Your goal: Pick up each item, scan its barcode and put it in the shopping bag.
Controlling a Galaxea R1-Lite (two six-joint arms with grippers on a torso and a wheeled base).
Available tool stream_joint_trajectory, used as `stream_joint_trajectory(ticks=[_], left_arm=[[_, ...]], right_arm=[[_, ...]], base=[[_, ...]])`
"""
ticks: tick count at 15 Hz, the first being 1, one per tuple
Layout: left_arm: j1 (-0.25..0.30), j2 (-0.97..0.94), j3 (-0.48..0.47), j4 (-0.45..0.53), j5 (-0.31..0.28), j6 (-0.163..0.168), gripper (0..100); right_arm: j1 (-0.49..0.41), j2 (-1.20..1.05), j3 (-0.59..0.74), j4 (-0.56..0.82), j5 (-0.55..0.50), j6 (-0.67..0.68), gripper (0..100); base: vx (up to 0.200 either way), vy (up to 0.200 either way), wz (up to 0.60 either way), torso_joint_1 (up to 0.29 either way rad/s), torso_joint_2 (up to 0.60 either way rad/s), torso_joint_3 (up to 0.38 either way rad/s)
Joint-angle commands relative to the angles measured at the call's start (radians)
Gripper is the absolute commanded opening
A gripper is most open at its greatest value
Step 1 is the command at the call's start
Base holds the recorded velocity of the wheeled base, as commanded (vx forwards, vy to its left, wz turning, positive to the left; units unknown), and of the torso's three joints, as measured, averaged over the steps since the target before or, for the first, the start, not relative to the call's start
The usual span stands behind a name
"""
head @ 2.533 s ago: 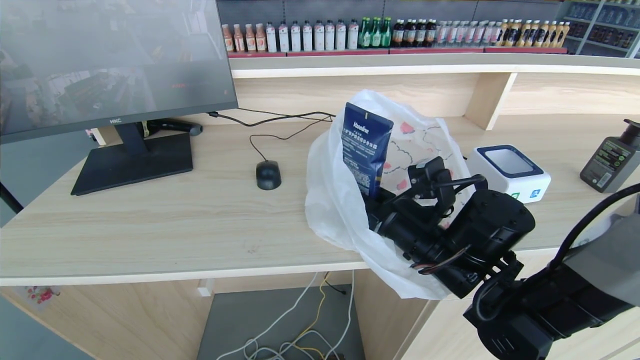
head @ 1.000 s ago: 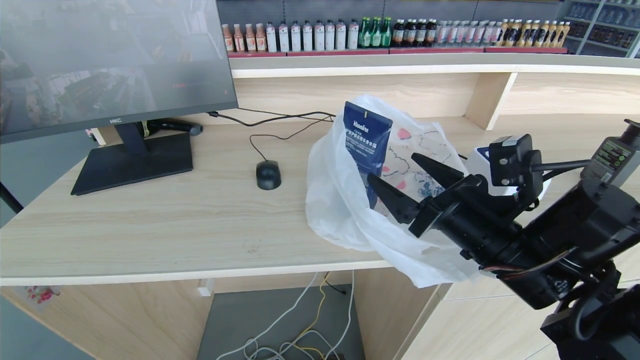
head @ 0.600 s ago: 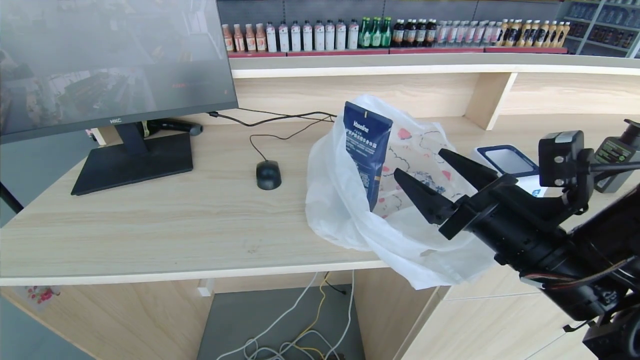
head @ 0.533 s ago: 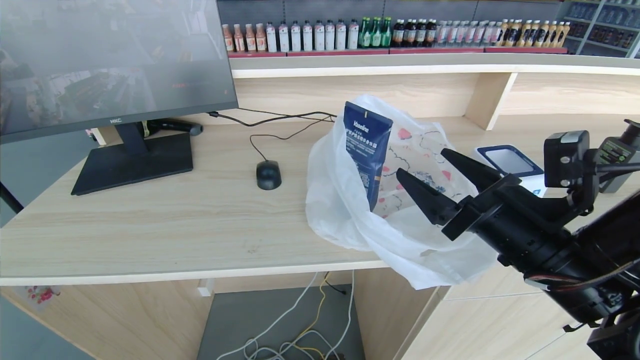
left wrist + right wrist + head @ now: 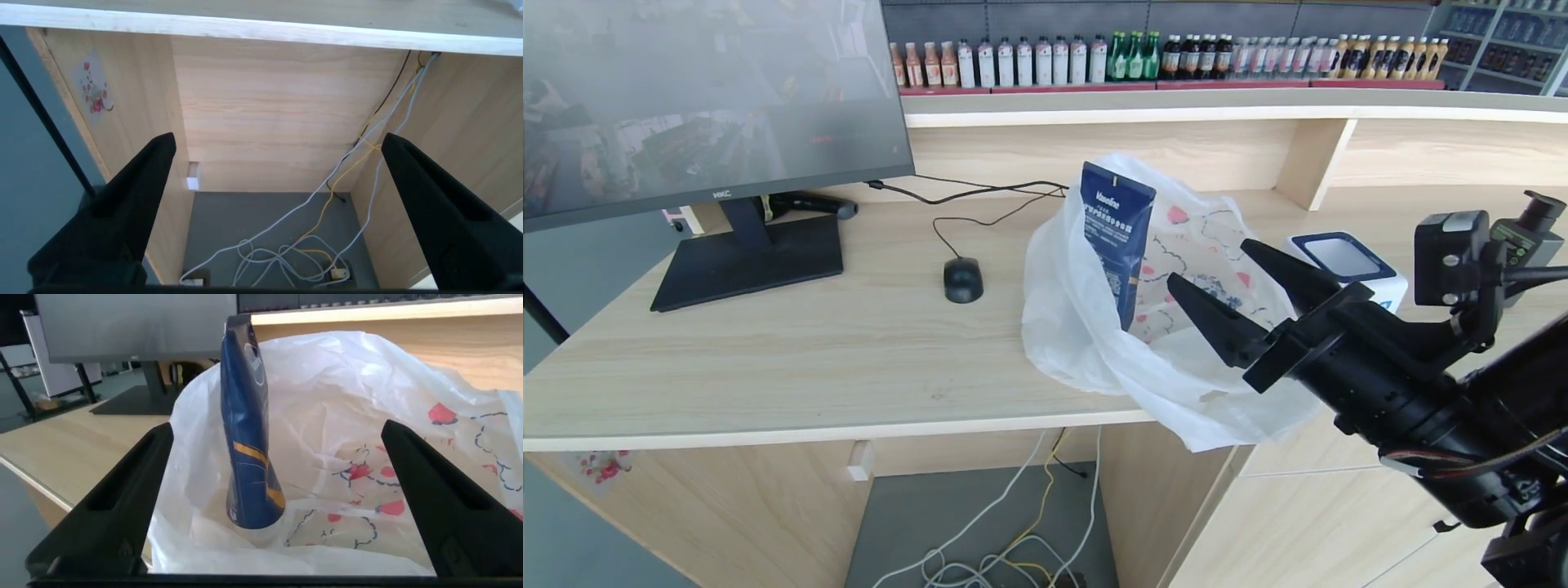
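My right gripper (image 5: pixel 1209 263) hangs with its fingers spread wide and nothing between them, just in front of the shopping bag (image 5: pixel 1078 343), pointing into its open mouth. The blue pouch (image 5: pixel 1117 237) stands upright inside the bag near its left side, and the scanner (image 5: pixel 1343 260) sits just beside the bag on its right. My left gripper (image 5: pixel 278 140) is spread and empty too, lower than the bag, facing the cables (image 5: pixel 364 151) under the counter (image 5: pixel 849 351) that carries the bag.

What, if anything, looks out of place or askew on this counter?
The shopping bag sags over the front edge of the counter, part of it unsupported; the blue pouch stands upright inside it. Nothing looks spilled or damaged.
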Motion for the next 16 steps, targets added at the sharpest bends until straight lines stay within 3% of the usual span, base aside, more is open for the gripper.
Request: stream_joint_trajectory(ticks=[1, 16], left_arm=[[0.000, 0.000, 0.000, 0.000, 0.000, -0.001, 100], [0.002, 0.000, 0.000, 0.000, 0.000, -0.012, 100]], right_arm=[[0.000, 0.013, 0.001, 0.002, 0.001, 0.000, 100], [0.000, -0.040, 0.134, -0.004, 0.000, -0.002, 100]], base=[[0.000, 0.000, 0.00, 0.000, 0.00, 0.000], [0.000, -0.187, 0.00, 0.003, 0.00, 0.001]])
